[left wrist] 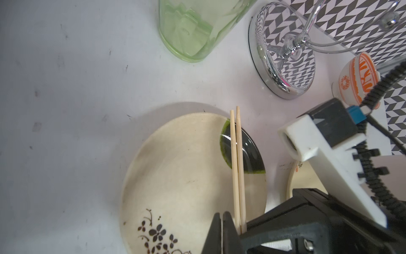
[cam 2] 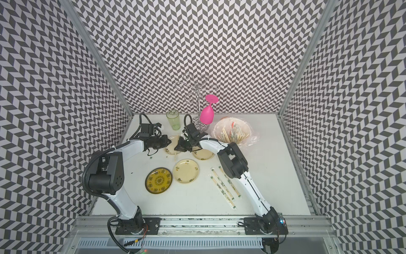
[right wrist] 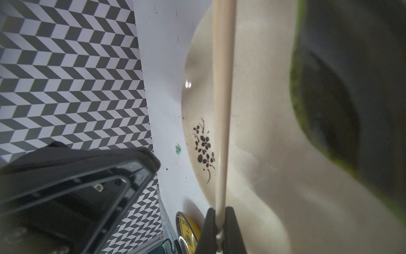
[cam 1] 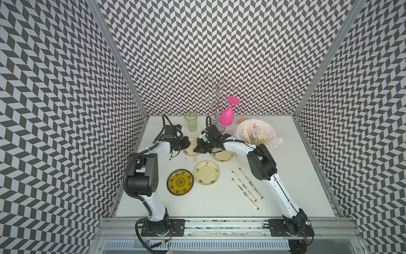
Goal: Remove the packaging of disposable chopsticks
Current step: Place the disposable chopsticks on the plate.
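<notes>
- Pale bamboo, with no wrap on it: one chopstick pair (left wrist: pixel 240 165) lies across a cream plate (left wrist: pixel 175 176) with a brown flower print. In both top views it sits at about 10 o'clock from the middle of the white table (cam 1: pixel 219 202), its length running from 12 to 6 o'clock.
- The right gripper (right wrist: pixel 219 228) is clamped on this pair near its middle. In the right wrist view the sticks rise from between its two black fingers.
- The left gripper (left wrist: pixel 222 231) has its fingers pressed together just beside the pair, on the 9 o'clock side. A thin pale line shows between them. I cannot tell if that is film.
- Three pairs remain inside their packaging sleeves (cam 1: pixel 243 188), clear plastic with panda marks and green ends. They lie close together at about 4 o'clock, slanting from 11 to 5 o'clock, well apart from both grippers.
- Likely handling: the sticks are light, stiff and smooth, so they may roll or slip. A pinch across both sticks should hold them.
- The sleeve looks thin, limp and slippery. A green end is probably the best place to grip, pulling along the length while the other gripper pins the sticks.
</notes>
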You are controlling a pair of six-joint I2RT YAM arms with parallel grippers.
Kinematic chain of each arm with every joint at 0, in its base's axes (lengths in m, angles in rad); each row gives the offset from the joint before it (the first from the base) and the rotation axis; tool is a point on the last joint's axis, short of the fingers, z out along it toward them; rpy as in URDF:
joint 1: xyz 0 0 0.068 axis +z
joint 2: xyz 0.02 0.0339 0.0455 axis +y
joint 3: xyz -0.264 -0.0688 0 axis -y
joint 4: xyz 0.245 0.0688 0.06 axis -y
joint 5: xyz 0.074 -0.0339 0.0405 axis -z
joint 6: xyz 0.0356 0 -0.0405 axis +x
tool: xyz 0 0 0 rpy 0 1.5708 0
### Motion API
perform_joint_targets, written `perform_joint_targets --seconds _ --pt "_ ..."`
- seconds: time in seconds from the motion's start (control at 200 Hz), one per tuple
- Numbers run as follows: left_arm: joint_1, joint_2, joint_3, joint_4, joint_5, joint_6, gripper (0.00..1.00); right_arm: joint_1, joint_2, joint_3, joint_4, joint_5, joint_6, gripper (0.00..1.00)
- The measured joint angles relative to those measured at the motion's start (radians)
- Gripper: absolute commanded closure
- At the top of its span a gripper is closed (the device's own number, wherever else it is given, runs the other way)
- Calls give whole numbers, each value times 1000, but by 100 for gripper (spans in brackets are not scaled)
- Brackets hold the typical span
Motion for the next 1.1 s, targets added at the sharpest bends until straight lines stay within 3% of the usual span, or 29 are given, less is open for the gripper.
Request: perform_joint_targets --seconds 1.096 --pt "-6 121 31 -17 10 18 91 -20 94 110 23 -13 80 90"
